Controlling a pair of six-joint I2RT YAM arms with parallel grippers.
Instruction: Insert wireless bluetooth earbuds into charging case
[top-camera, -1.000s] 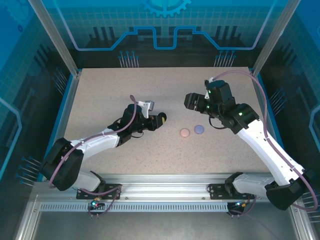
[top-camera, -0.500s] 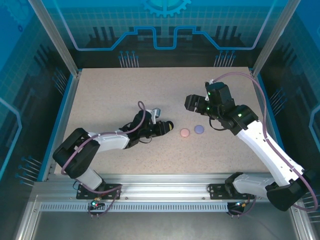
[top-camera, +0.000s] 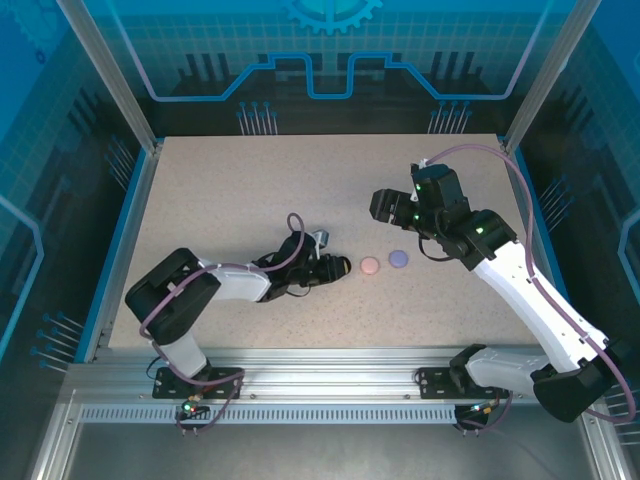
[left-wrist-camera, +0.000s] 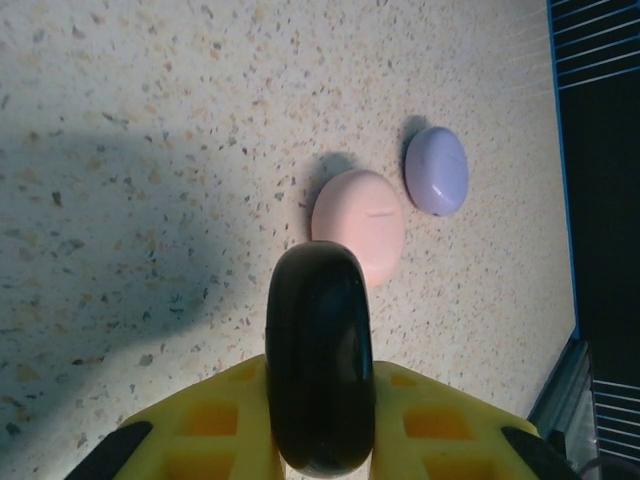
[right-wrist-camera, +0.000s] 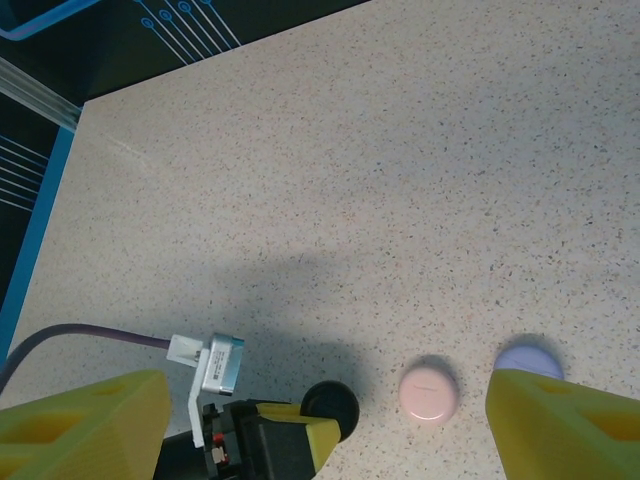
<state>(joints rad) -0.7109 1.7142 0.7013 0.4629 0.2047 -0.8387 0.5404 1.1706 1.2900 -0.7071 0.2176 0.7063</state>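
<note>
Top cam: left claw pinching the black case mid-frame, pink case and lilac case just right of it; right claw wide open. Left wrist: black case bottom center. Right wrist: pink case bottom.

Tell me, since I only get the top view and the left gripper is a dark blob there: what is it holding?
Observer: The left gripper is shut on the black case, which is pinched edge-on between its fingers.
Operator: Are the other two cases open?
Observer: No. The left wrist view shows the pink case and the lilac case lying shut, and the pink one has a short groove on its lid.
Operator: And the right gripper?
Observer: The right gripper is open. Its wrist view shows its fingers wide apart and gripping nothing.
</note>
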